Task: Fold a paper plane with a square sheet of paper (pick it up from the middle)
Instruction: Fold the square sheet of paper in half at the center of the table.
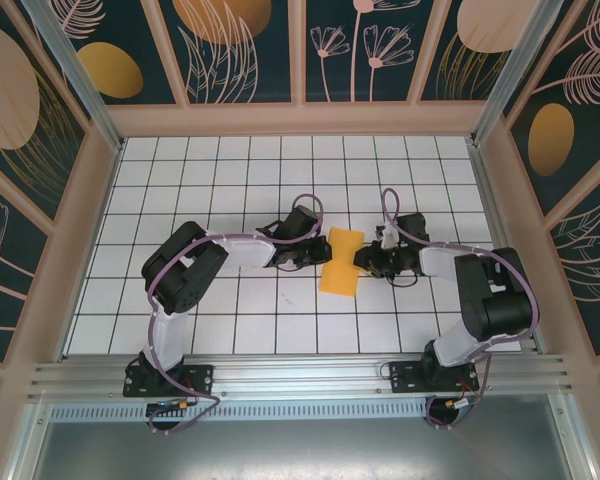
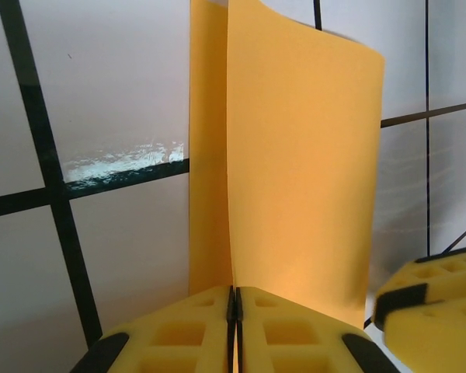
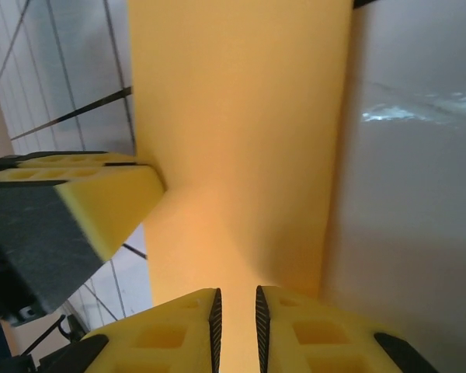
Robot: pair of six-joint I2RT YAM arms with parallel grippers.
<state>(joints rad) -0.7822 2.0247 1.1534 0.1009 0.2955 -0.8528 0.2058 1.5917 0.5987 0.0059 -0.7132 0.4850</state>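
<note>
Paper first: the thin orange-yellow square sheet (image 1: 341, 262) stands pinched up at mid white tiled desk (image 1: 230, 180). The left fingers (image 2: 186, 334) clamp its fold. The right fingers (image 3: 171, 334) sit barely apart around it; whether they grip, I cannot tell. A slip there could skew the crease.

One square sheet of paper (image 1: 340, 262), two pincers, left pincer (image 2: 234, 301) and right pincer (image 3: 235, 315), one tiled table (image 1: 230, 180).

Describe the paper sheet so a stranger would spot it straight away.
On the white tiled table, look to the centre. There, between the left gripper and the right gripper, is the square sheet of paper: the only orange-yellow thing on the tiles, pinched narrow across its middle.
</note>
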